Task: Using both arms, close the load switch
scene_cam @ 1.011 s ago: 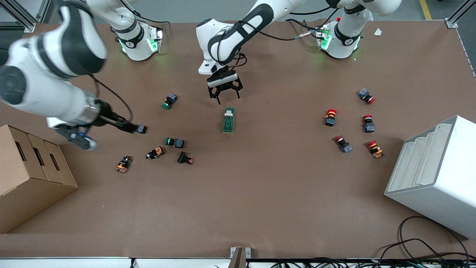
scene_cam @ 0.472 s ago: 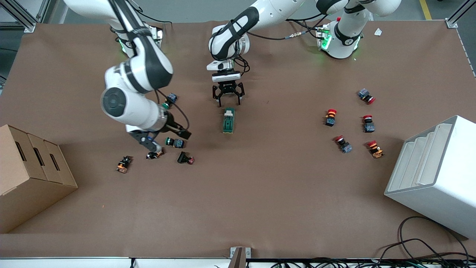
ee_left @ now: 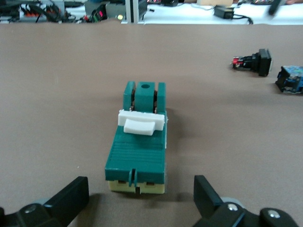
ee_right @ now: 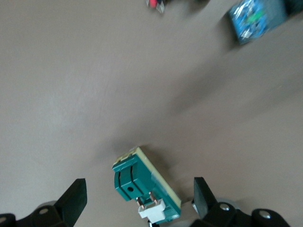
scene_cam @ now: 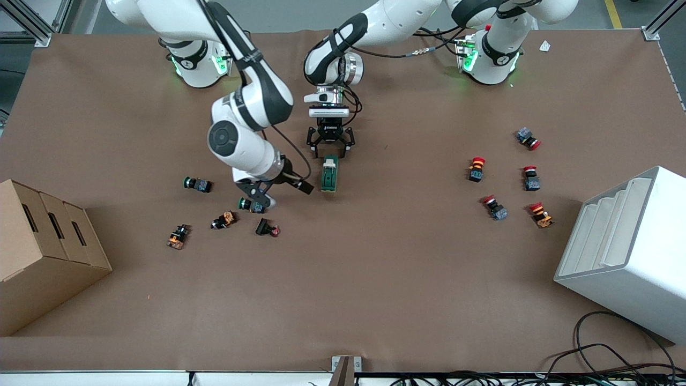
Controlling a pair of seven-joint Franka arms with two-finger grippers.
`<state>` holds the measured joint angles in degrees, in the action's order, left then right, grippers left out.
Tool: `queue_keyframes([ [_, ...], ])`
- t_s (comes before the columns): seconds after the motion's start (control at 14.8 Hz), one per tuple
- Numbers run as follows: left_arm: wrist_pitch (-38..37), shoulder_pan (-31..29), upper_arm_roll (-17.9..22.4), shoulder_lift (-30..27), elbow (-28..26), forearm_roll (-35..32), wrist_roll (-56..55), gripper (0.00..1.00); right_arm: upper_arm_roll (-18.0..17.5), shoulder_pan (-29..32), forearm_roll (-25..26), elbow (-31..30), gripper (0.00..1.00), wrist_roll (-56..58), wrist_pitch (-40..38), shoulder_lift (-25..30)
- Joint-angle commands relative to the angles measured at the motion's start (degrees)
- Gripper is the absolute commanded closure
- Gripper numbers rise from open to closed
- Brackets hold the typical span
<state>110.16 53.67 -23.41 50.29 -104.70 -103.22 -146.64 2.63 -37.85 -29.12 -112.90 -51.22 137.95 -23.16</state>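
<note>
My left gripper [scene_cam: 330, 150] hangs jaws wide over the load switch [scene_cam: 329, 173] mid-table; right gripper [scene_cam: 300, 186], jaws also wide, just beside it. One switch; approx. eleven push buttons [scene_cam: 196, 184], one partly hidden by my arm.

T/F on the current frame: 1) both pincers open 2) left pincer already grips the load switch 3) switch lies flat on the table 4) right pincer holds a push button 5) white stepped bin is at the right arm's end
1) True: left pincer and right pincer both open.
2) False: it is at the end of the load switch, fingers apart, not touching.
3) True.
4) False: it is empty, beside the switch.
5) False: the white stepped bin is at the left arm's end.
</note>
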Motion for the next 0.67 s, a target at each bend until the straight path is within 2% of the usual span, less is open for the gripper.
queue_keyframes([
  [0.0,-0.47,-0.06,0.3,2.45,0.55,-2.94,-0.66,0.02,0.0,-2.57,-5.58,-0.56,0.0,-0.37,2.23,-0.57],
  [0.27,-2.31,0.46,0.3,3.06,0.2,-4.01,-0.84,0.02,0.0,-5.3,-9.63,-0.74,0.0,-0.55,3.54,-1.71],
  [0.61,-2.4,0.38,0.3,3.06,0.02,-4.01,-0.84,0.01,0.0,-9.69,-13.59,-0.83,0.0,-0.64,9.6,-5.84],
])
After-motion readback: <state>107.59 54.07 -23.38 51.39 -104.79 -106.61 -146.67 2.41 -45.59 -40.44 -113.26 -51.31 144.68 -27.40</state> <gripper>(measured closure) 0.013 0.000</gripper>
